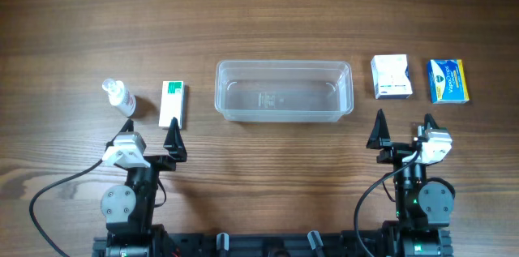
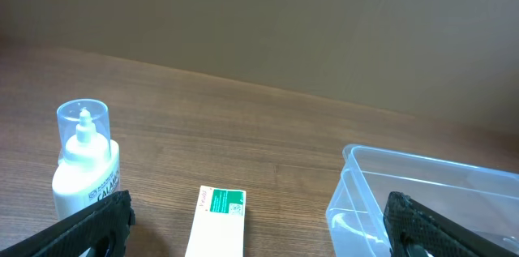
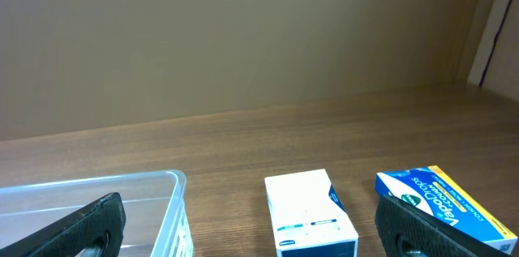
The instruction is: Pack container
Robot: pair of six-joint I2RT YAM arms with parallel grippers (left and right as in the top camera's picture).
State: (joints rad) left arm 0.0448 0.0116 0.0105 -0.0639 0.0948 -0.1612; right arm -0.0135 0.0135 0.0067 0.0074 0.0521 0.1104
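A clear plastic container (image 1: 284, 64) sits in the upper middle of the overhead frame on the wooden bench (image 1: 259, 14), open side up, with nothing visible inside. To its left lies a green-and-white box (image 1: 172, 104). Further left is a small white bottle (image 1: 119, 96) with a clear cap, which the left wrist view shows standing upright. To the right of the container sits a white box (image 1: 390, 76), then a blue-and-yellow box (image 1: 448, 80) near the right edge. None of these touch the container or each other. The left claw (image 1: 151, 133) hangs in the lower left, just below the green-and-white box, its fingers spread wide and grasping nothing. The right claw (image 1: 403, 131) hangs in the lower right, below the white box, likewise released and empty.
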